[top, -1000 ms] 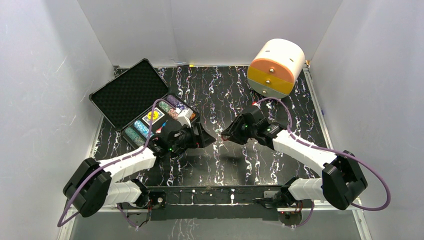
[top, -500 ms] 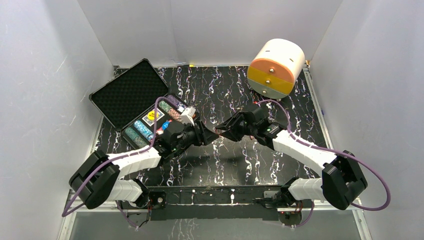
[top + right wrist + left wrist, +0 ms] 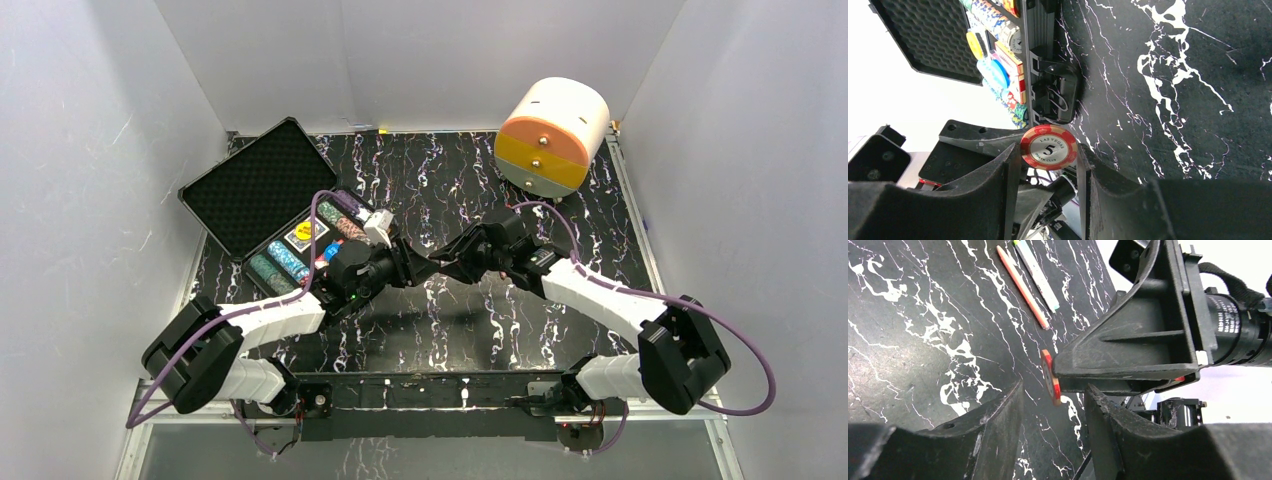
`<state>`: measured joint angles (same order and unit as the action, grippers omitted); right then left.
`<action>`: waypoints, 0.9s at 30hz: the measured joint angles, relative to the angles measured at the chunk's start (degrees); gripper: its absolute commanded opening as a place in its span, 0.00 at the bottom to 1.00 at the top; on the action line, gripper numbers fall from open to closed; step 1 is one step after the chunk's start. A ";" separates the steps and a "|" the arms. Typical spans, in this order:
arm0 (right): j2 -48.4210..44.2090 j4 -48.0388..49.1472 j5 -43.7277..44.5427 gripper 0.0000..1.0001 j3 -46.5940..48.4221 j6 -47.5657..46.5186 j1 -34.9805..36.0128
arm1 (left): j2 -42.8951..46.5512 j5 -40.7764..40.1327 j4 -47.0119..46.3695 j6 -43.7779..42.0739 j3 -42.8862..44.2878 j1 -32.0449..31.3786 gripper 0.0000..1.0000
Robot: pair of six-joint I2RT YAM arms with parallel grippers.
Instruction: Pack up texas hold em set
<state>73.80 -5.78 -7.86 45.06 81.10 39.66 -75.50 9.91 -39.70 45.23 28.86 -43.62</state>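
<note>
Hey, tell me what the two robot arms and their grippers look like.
Both the left arm and right arm have white link shells with bulky black joints, and a purple cable loops along each. The left gripper and right gripper are matte black, with two wedge-shaped, scuffed fingers. A black wrist motor carries white lettering.

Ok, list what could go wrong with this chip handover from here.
1. The right gripper pinches the red chip only by its rim, above the table, and the left gripper has its jaws open on either side of it. Released too soon, the chip would likely drop and roll, perhaps toward the pens.
2. The two grippers sit very close together. The left fingers could knock the right gripper and twist the chip loose.
</note>
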 measured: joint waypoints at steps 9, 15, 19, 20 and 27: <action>1.25 0.59 -0.55 0.43 -0.72 0.07 0.00 | -0.17 -0.70 -0.48 -0.50 0.46 -0.02 0.11; 1.68 1.22 -0.17 0.44 -0.72 0.07 -0.26 | -1.70 -1.62 1.11 -1.18 1.86 0.09 0.00; 1.70 1.22 0.04 0.58 -0.72 -0.17 -0.26 | -1.75 -1.92 2.05 -2.34 2.32 0.09 0.00; 1.75 1.20 0.07 0.67 -0.72 -0.33 -0.26 | -1.70 -1.99 2.69 -2.89 2.64 0.07 0.00; 2.05 -2.36 1.62 0.86 3.19 -6.84 -0.46 | -0.76 -3.69 16.17 -16.41 10.23 -0.02 0.00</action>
<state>75.85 -8.14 -6.24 48.25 74.26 39.20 -76.27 6.22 -23.53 28.82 39.09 -43.64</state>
